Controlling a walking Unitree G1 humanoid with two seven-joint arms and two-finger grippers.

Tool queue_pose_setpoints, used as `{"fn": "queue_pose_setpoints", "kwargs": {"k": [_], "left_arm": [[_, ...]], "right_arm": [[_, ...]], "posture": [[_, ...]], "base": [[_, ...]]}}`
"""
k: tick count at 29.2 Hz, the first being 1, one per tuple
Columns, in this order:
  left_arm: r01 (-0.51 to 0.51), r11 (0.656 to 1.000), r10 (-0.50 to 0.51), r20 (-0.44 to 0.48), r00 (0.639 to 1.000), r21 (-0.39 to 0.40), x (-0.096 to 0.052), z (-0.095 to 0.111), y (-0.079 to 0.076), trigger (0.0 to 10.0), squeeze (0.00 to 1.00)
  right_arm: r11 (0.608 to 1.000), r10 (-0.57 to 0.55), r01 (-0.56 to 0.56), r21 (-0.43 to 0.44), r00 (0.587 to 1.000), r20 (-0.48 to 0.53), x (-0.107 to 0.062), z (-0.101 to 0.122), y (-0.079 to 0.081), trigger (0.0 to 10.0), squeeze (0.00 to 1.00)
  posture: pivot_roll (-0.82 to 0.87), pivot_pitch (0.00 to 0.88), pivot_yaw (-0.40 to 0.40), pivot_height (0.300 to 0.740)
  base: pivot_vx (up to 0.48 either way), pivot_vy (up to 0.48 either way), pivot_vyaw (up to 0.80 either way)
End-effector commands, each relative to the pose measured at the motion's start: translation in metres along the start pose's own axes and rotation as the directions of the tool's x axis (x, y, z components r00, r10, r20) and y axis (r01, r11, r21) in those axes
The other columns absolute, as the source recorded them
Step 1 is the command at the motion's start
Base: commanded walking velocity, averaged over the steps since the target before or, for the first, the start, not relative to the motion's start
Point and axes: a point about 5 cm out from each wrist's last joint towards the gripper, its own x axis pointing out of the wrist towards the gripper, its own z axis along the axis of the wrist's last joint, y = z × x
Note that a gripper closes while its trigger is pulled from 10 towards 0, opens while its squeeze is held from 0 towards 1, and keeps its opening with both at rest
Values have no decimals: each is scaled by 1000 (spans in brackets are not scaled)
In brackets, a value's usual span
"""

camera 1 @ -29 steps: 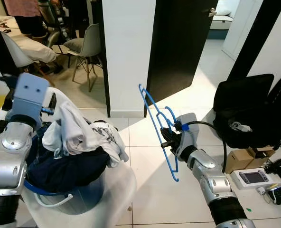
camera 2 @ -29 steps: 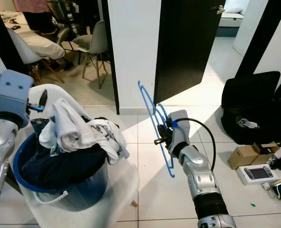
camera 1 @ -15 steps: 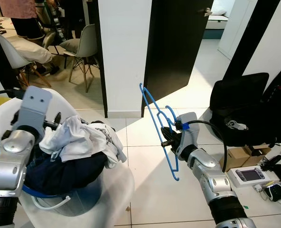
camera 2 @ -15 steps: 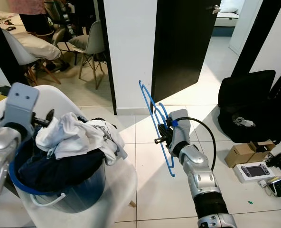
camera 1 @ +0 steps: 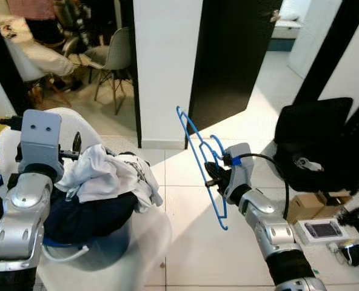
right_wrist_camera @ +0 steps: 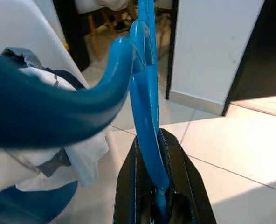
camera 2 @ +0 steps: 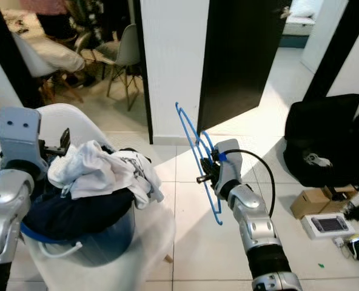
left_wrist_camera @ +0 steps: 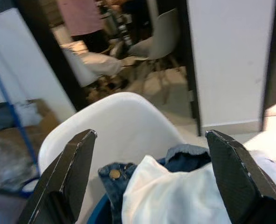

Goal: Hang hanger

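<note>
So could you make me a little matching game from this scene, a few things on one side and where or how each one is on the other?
Things:
1. blue hanger
2. left hand
3. white garment
4. black chair

States or places:
A. on the floor by the wall, to the robot's right
B. lying on top of the pile in the blue basket
C. open, poised over the laundry
D. clamped in the right hand, held up in the air

Pairs: 1-D, 2-C, 3-B, 4-A
</note>
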Motion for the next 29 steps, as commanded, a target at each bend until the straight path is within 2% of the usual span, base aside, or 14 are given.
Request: {"fn": "queue_pose_setpoints", "kwargs": {"k": [1,6,11,15,23,29], "left_arm": [[22,1000,-22,4,1000,8,-2,2,-8,10000,0],[34,999,-34,9,999,-27,-5,3,-16,10000,0],[44,997,-44,2,999,-59,-11,2,-26,10000,0],[34,998,-33,8,999,-61,-12,3,-26,10000,0],[29,997,-28,8,1000,-72,-12,4,-29,10000,0],[83,992,-82,13,997,-92,-13,6,-38,10000,0]], "right_arm": [[1000,-12,12,13,1000,-10,-2,-3,-5,10000,0],[1000,21,-20,-7,1000,10,-2,-1,-2,10000,0],[995,66,-65,-72,998,5,-3,0,5,10000,0],[996,63,-62,-62,998,9,-3,0,5,10000,0],[999,23,-23,-34,1000,0,-2,0,0,10000,0],[999,24,-24,-35,1000,1,-2,0,-1,10000,0]], "posture": [[6,30,-47,740],[8,30,-45,740],[9,28,-46,740],[9,28,-46,740],[5,36,-42,740],[5,37,-42,740]], "base": [[0,0,0],[0,0,0],[0,-96,794],[0,-480,794],[0,0,0],[0,0,0]]}}
